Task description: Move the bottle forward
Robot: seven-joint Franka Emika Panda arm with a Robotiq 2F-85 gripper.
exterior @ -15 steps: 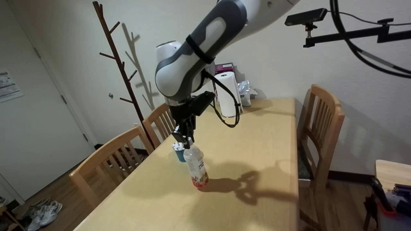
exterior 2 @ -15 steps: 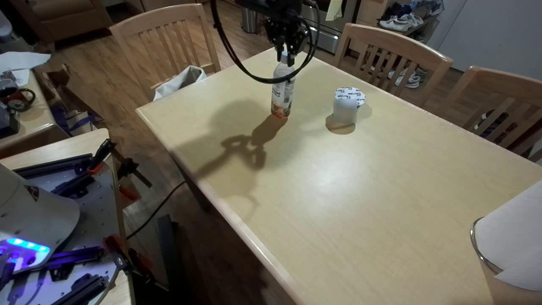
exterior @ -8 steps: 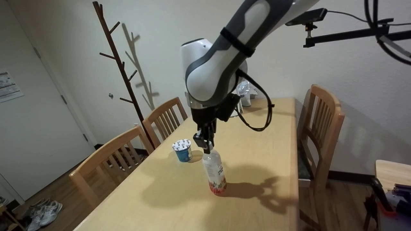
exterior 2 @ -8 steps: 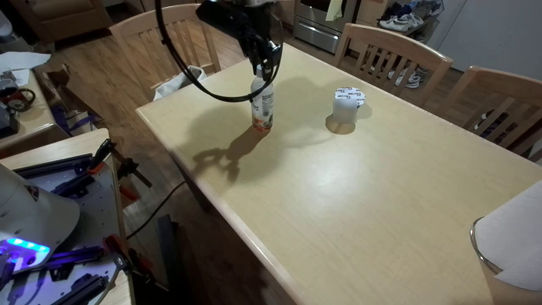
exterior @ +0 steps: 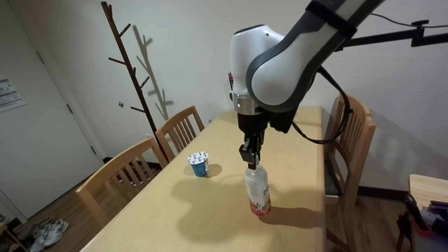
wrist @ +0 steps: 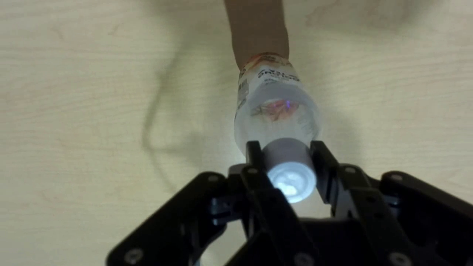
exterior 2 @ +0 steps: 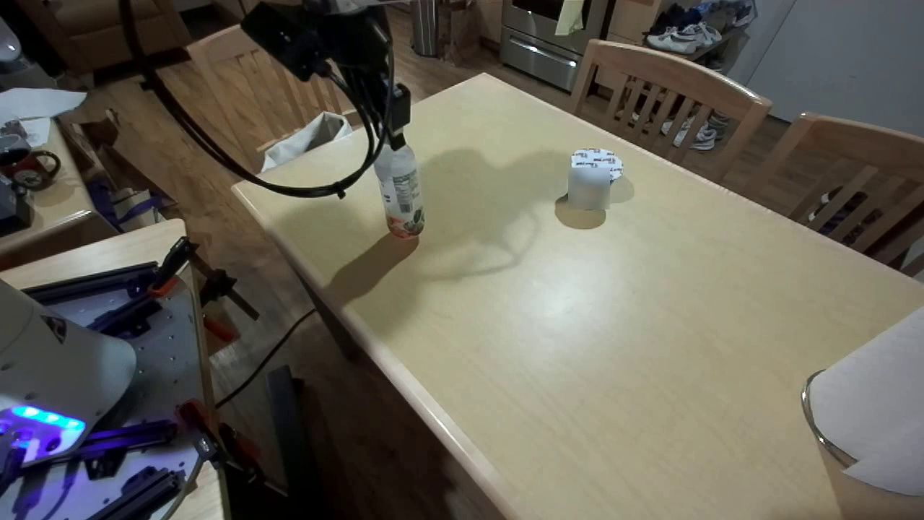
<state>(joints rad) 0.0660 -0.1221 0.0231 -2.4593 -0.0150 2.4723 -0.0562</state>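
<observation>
The bottle is slim and whitish-clear, with a pale label and a reddish lower end. It stands about upright over the table in an exterior view (exterior: 258,190), its base on or just above the surface; I cannot tell which. It also shows in an exterior view (exterior 2: 401,191) and in the wrist view (wrist: 275,118). My gripper (exterior: 252,165) comes from above, and also shows in an exterior view (exterior 2: 397,137). In the wrist view the gripper's fingers (wrist: 285,151) close on both sides of the bottle's white cap.
The wooden table (exterior: 224,224) has its long edge near the bottle. A blue-and-white cup (exterior: 199,165) stands apart from the bottle; it shows in both exterior views (exterior 2: 596,162). A white paper roll (exterior 2: 877,412) stands at the table's far end. Wooden chairs (exterior: 122,171) line the sides.
My gripper and the bottle have moved together across the table, away from the cup and toward the long edge on the robot base's side. The cup has not moved.
</observation>
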